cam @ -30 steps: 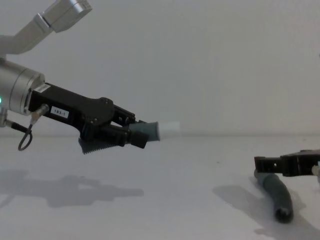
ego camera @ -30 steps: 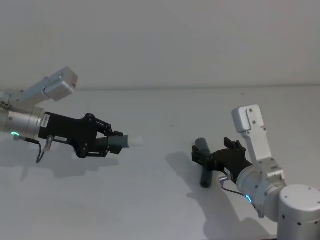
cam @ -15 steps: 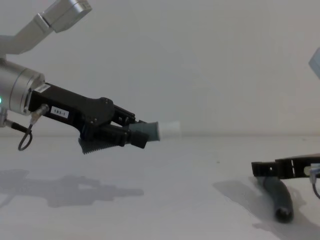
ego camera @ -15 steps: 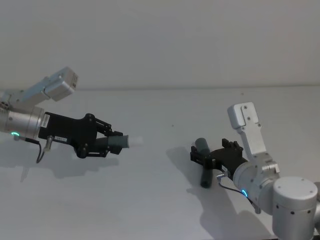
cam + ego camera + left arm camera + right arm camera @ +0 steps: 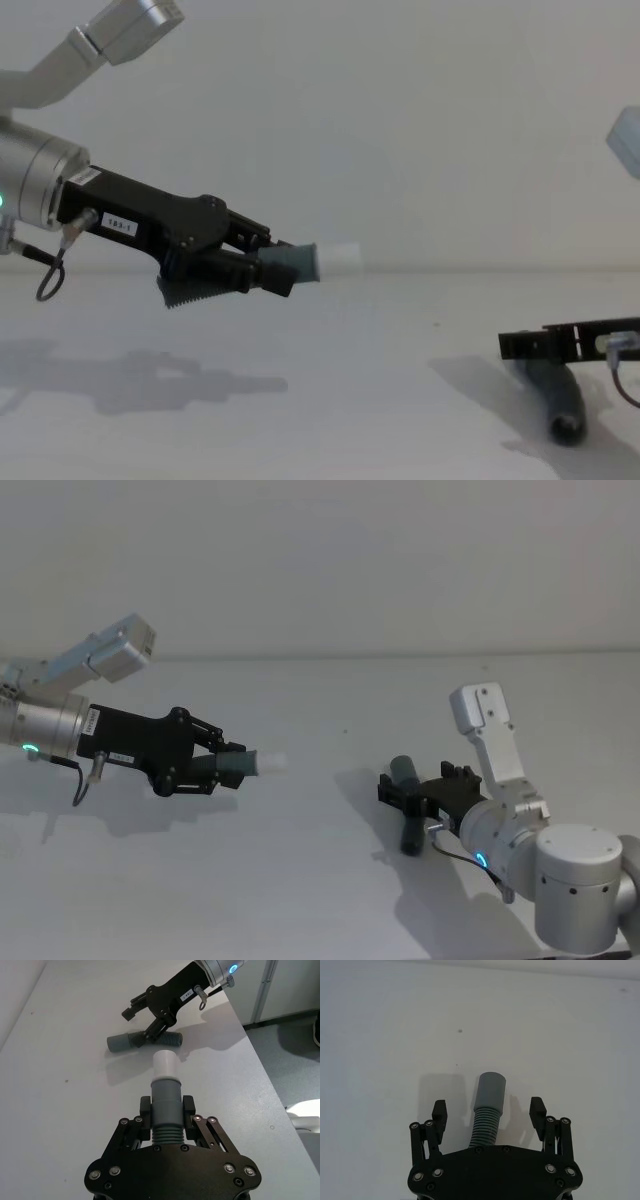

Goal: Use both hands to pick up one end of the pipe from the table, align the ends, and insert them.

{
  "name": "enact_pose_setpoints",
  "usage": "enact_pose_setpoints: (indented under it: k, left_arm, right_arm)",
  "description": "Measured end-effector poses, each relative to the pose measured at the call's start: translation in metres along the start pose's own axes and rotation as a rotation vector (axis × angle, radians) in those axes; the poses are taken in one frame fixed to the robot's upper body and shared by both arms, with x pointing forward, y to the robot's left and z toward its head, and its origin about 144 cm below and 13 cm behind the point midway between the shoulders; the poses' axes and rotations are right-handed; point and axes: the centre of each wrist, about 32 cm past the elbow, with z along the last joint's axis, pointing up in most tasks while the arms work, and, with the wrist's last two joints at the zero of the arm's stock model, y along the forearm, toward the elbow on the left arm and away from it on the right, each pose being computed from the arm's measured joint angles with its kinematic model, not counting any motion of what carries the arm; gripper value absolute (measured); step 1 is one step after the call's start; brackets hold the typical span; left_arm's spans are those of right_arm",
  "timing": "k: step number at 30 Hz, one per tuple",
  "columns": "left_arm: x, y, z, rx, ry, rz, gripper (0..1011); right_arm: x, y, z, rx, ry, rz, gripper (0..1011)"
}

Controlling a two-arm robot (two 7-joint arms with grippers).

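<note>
My left gripper (image 5: 228, 765) hangs above the left half of the table (image 5: 300, 880), shut on one grey pipe piece (image 5: 165, 1097) at its smooth cuff. That piece's white tip (image 5: 342, 258) points toward the right arm. The second pipe piece (image 5: 410, 835) lies flat on the table at the right, its smooth grey cuff (image 5: 490, 1087) pointing away from the robot. Low over this piece, my right gripper (image 5: 488, 1109) stands open, one finger on each side of the ribbed part and clear of it. From the side, the right gripper (image 5: 520, 345) sits just above the lying pipe (image 5: 558, 400).
The white table runs back to a plain white wall. Its near edge drops to a grey floor beside white cabinets (image 5: 285, 990). Open tabletop lies between the two grippers.
The right arm has turned and shifted slightly left, and its open gripper has sunk lower and flatter over the lying pipe. The left gripper and its held piece have not moved.
</note>
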Motion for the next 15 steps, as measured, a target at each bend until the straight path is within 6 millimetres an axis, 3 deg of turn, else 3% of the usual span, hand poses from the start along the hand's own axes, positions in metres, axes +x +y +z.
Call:
enact_pose_setpoints:
  k: [15]
  left_arm:
    - [0.0000,0.0000,0.0000,0.000,0.000,0.000,331]
  right_arm:
    - [-0.0001,0.0039,-0.0026,-0.040,0.012,0.008,1004]
